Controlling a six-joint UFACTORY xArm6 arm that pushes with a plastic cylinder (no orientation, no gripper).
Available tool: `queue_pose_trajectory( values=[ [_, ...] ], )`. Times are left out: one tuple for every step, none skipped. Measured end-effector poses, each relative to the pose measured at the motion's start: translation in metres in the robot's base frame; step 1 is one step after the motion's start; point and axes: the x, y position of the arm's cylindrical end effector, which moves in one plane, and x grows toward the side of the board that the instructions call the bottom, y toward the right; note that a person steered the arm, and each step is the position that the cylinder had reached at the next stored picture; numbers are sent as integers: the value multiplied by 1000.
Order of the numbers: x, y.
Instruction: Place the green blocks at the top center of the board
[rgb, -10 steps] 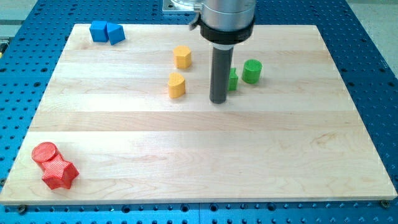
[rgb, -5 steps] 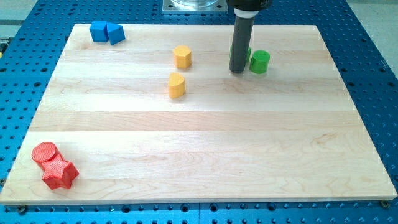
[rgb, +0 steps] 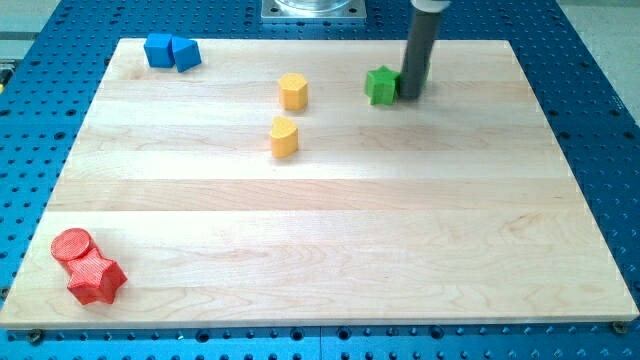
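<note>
A green star-shaped block (rgb: 381, 85) sits on the wooden board (rgb: 330, 230) near the view's top, a little right of centre. My tip (rgb: 411, 96) stands right against the block's right side, touching or almost touching it. The green cylinder barely shows; the rod hides most of it. The rod rises out of the view's top edge.
Two yellow blocks stand left of the green one: one (rgb: 293, 91) higher, one (rgb: 284, 137) lower. Two blue blocks (rgb: 172, 51) sit together at the top left corner. A red cylinder (rgb: 71, 244) and a red star block (rgb: 96, 279) sit at the bottom left corner.
The rod has moved up and to the right, from left of the green blocks to the star block's right side. The green star block is now uncovered and the green cylinder is almost out of sight.
</note>
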Motion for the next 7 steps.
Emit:
queue_pose_trajectory(
  values=[
    [-16, -42],
    [0, -32],
    [37, -40],
    [21, -55],
    [-18, -71],
    [-26, -77],
    [15, -68]
  ],
)
